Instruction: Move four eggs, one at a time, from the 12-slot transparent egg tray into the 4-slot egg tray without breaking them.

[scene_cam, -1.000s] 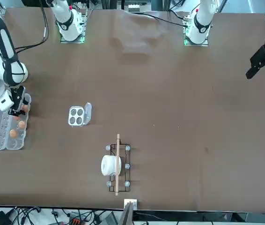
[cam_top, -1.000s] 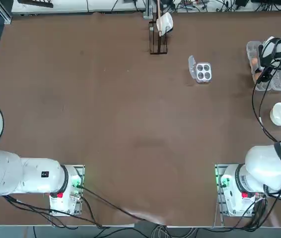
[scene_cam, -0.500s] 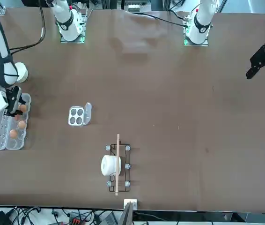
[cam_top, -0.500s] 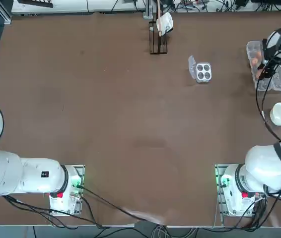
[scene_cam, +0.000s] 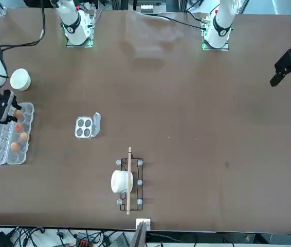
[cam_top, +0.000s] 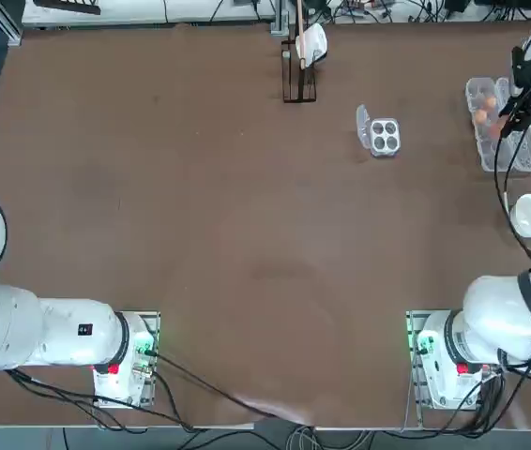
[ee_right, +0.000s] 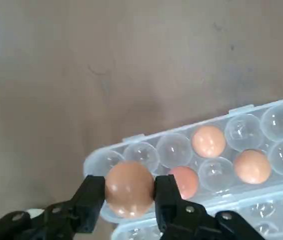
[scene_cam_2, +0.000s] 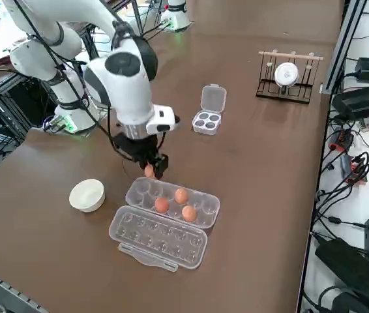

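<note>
one egg [ee_right: 129, 188] clamped in right gripper [ee_right: 129, 196] above 12-slot transparent egg tray [ee_right: 241, 170].

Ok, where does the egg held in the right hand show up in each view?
Top view: held egg at far right, over the 12-slot transparent egg tray.
Front view: at far left, by that tray's upper end.
Right side view: left of centre, under the right hand, above the tray's far-left end.
Right wrist view: between the fingers.
Shared landmark: the three eggs left in the tray.
</note>
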You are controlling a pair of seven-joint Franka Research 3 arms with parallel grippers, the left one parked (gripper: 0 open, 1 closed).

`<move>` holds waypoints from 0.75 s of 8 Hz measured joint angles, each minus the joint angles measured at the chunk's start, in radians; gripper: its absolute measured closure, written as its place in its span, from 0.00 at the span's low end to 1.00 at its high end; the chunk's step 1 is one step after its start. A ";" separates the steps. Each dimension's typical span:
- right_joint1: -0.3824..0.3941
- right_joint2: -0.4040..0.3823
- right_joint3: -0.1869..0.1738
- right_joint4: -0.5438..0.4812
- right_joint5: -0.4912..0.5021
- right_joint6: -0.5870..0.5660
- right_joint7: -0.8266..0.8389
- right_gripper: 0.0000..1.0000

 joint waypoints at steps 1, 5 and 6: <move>0.026 -0.054 0.005 0.001 0.001 -0.064 0.078 0.42; 0.227 -0.150 0.016 -0.020 0.013 -0.137 0.525 0.42; 0.284 -0.147 0.018 -0.030 0.015 -0.128 0.645 0.42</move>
